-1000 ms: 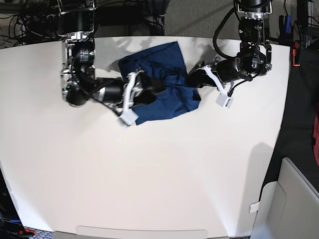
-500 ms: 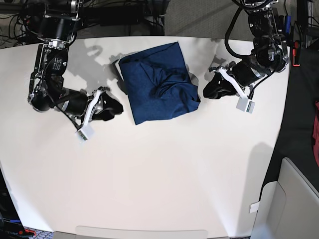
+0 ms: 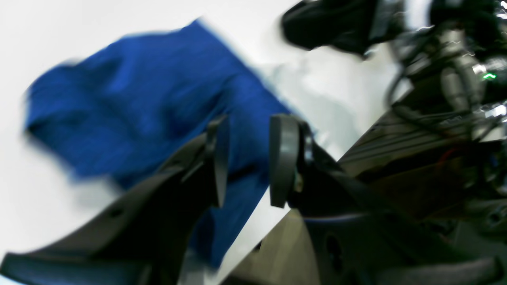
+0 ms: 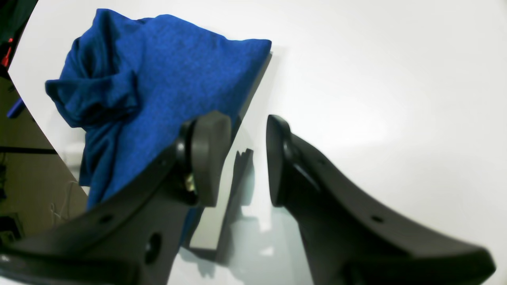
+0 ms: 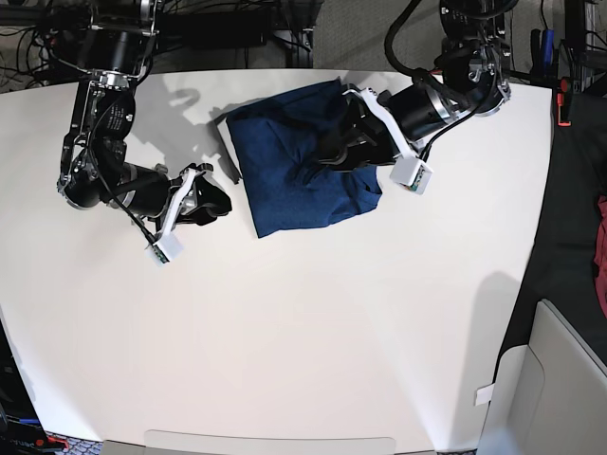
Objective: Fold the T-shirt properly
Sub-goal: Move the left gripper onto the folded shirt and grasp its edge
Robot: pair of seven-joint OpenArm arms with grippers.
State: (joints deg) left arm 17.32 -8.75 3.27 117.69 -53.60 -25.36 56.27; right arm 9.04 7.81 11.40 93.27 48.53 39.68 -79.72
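Observation:
The T-shirt (image 5: 299, 175) lies as a rumpled blue rectangle at the back middle of the white table (image 5: 313, 332), with a bunched fold near its right side. My left gripper (image 5: 330, 154) hovers over that right part, its jaws apart with nothing between them. In the blurred left wrist view the left gripper (image 3: 247, 158) shows blue T-shirt (image 3: 134, 107) below it. My right gripper (image 5: 222, 201) rests left of the shirt, apart from it. In the right wrist view the right gripper (image 4: 241, 158) is open and empty beside the T-shirt (image 4: 158, 79).
A pale flat edge (image 4: 222, 198) shows under the shirt's near side in the right wrist view. Cables and gear (image 5: 237, 28) line the table's far edge. A grey bin (image 5: 560, 379) stands at the lower right, beyond the table.
My left arm swung from right of the shirt to above it, and its jaws widened. My right gripper left the shirt, moved left, and its jaws narrowed.

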